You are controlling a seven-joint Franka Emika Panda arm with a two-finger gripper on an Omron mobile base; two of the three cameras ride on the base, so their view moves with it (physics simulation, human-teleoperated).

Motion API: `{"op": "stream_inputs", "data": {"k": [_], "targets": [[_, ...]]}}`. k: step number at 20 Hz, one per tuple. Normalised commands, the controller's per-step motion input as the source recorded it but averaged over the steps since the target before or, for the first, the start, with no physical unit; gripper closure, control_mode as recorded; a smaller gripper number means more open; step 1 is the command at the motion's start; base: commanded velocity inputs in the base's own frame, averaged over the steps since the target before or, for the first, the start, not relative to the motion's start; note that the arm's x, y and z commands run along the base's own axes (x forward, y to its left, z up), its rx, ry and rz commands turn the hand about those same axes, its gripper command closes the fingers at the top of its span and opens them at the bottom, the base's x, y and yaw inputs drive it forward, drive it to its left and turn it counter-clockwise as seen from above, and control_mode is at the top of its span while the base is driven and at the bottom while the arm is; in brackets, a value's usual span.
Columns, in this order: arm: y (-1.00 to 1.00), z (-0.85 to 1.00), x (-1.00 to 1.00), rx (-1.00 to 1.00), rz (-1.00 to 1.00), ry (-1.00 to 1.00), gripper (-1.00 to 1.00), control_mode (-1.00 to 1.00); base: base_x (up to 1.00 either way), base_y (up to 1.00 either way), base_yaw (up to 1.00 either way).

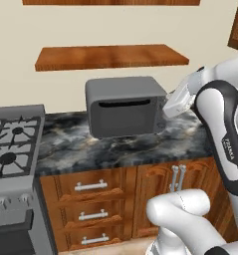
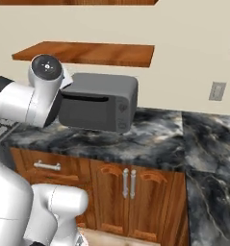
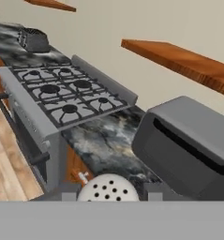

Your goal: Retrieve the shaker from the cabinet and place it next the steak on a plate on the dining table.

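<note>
- On your far left in the left base view is the stove (image 1: pixel 13 144), its burners dark on a grey top. It stands right against the marble counter (image 1: pixel 115 147).
- Below that counter you have three drawers (image 1: pixel 90 187) with silver handles. Just right of them is a pair of doors (image 1: pixel 178 177).
- The grey microwave (image 1: pixel 124 107) sits on the counter against the wall, directly under the shelf (image 1: pixel 110 56).
- Right of the microwave, the arm (image 1: pixel 217 124) rises from the lower right corner. Its white hand ends just beside the microwave's right end, at about the height of the microwave's top.
- In the right base view the arm's round joint overlaps the microwave's (image 2: pixel 99 103) left end. The shelf (image 2: pixel 87 52) runs above it, and a wall outlet (image 2: pixel 216 90) is well off to the right.
- In the hand view, starting at your left, a toaster (image 3: pixel 33 40) stands on the far counter beyond the stove (image 3: pixel 62 93).
- At bottom centre you see the shaker (image 3: pixel 108 189) from above, its pale round cap dotted with holes.
- It sits in the gripper (image 3: pixel 108 194), with the fingertips (image 3: pixel 69 196) close in on either side of it. The gripper looks narrowed onto the shaker and holding it.
- Past the shaker to the right lie the microwave (image 3: pixel 188 150) and, higher up, the shelf (image 3: pixel 179 58).
</note>
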Motion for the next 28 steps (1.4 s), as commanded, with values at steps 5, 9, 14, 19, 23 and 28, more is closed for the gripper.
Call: {"op": "stream_inputs", "data": {"k": [5,9,14,19,23,28], "targets": [[0.0,0.0,0.0,0.0,0.0,0.0,1.0,1.0,-0.69,0.0,0.17],[0.0,0.0,0.0,0.0,0.0,0.0,1.0,1.0,-0.41,0.0,0.25],[0.0,0.0,0.0,0.0,0.0,0.0,1.0,1.0,-0.36,0.01,0.27],[0.0,0.0,0.0,0.0,0.0,0.0,1.0,1.0,-0.18,0.13,0.32],[0.0,0.0,0.0,0.0,0.0,0.0,1.0,1.0,-0.02,0.22,0.4],[0.0,0.0,0.0,0.0,0.0,0.0,1.0,1.0,0.0,0.35,0.46]]}}
